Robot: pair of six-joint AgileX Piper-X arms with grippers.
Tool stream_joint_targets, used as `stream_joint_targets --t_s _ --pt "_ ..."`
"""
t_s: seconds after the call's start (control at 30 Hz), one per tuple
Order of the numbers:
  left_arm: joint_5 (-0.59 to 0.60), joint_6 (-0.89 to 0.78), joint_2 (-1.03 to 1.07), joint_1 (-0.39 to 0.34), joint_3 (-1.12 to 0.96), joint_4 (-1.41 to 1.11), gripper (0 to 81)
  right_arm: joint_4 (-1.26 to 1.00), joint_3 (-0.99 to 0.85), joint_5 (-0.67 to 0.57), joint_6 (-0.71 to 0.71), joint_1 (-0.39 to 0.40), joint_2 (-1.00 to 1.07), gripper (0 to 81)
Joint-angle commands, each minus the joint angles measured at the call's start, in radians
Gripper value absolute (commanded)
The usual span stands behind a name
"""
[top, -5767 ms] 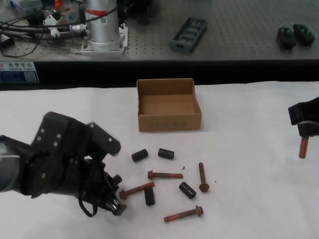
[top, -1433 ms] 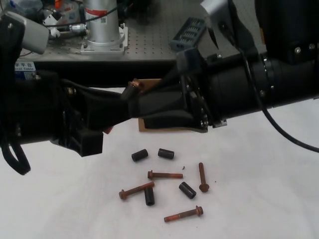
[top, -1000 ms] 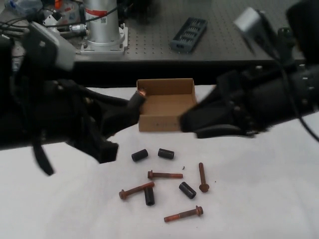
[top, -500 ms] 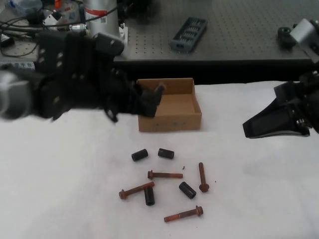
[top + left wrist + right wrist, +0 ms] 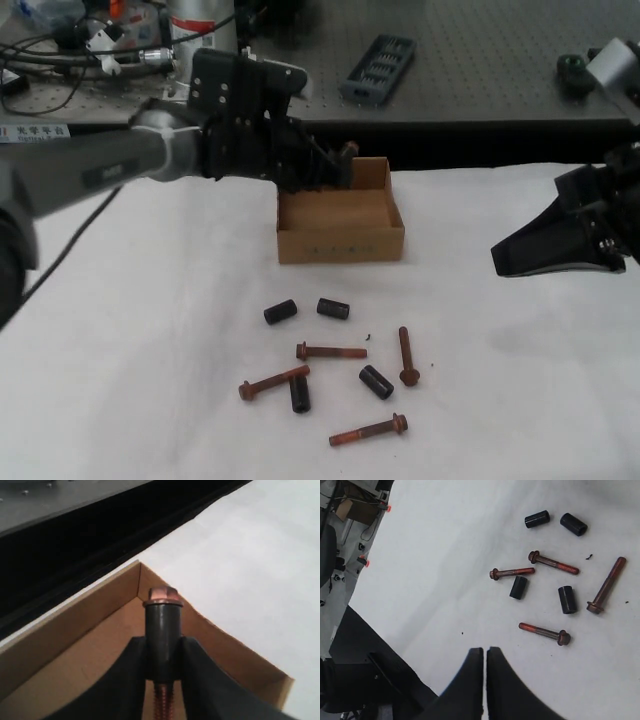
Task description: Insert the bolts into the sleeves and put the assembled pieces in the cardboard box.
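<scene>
The assembled piece (image 5: 162, 630), a copper-coloured bolt (image 5: 162, 596) pushed through a black sleeve (image 5: 162, 617), sits clamped between the two fingers (image 5: 125, 680) of the left gripper (image 5: 163, 647). The bolt's flanged head stands out of one end of the sleeve and its threaded shank out of the other (the thread shows between the fingers, nearer the wrist). The piece hangs over the open top of the cardboard box (image 5: 90, 612), with its head pointing toward an inner corner. In the high view it shows just above the box's far wall, and I cannot tell whether it touches the cardboard.

The box rests on a white cloth (image 5: 120, 330), near the cloth's far edge. On the near side of the box, four loose sleeves (image 5: 281, 312) and four loose bolts (image 5: 331, 351) lie scattered, none of them joined. Two sleeves lie side by side closest to the box. Another sleeve lies just beside the tip of a bolt, and the remaining parts are spread around them.

The right gripper (image 5: 484, 652) hangs over the cloth at the right side, well apart from the box and the scattered parts. Its fingers are pressed together with nothing between them.

Beyond the cloth runs a perforated bench (image 5: 470, 60), which carries a metal column (image 5: 205, 50) and a grey rack (image 5: 378, 65).
</scene>
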Motion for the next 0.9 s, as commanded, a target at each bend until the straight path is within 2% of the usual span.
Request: stream_joint_targets --t_s 0.0,0.2,0.27,0.37,0.47,0.57,0.7,0.77,0.87 --pt "-0.017 -0.015 0.014 0.002 -0.054 0.021 0.6 -0.002 -0.007 -0.006 -0.024 -0.006 -0.012 2.9" --pt "-0.034 -0.017 0.030 0.002 -0.067 0.078 0.9 -0.004 -0.007 0.030 -0.024 -0.006 -0.012 2.9" --pt "-0.034 -0.017 0.030 0.002 -0.067 0.088 7.4 -0.010 -0.007 0.029 -0.024 -0.006 -0.012 2.9" --pt "-0.034 -0.033 0.030 0.002 -0.067 0.089 24.1 -0.018 -0.007 0.029 -0.024 -0.006 -0.012 2.9" --pt "-0.034 -0.062 0.030 0.002 -0.067 0.089 35.8 -0.018 -0.007 0.029 -0.024 -0.006 -0.012 2.9" --pt "-0.034 -0.074 0.030 0.002 -0.067 0.089 34.8 -0.018 -0.007 0.029 -0.024 -0.006 -0.012 2.9" --pt "-0.034 -0.074 0.012 0.002 -0.067 0.108 29.5 -0.018 -0.007 0.029 -0.020 -0.006 -0.012 2.9" --pt "-0.034 -0.068 -0.004 0.002 -0.067 0.146 24.4 -0.016 -0.007 0.029 -0.021 -0.006 -0.012 2.9" --pt "-0.034 0.020 -0.049 0.005 -0.067 0.261 11.5 -0.013 -0.007 0.029 -0.021 -0.006 -0.012 2.9"
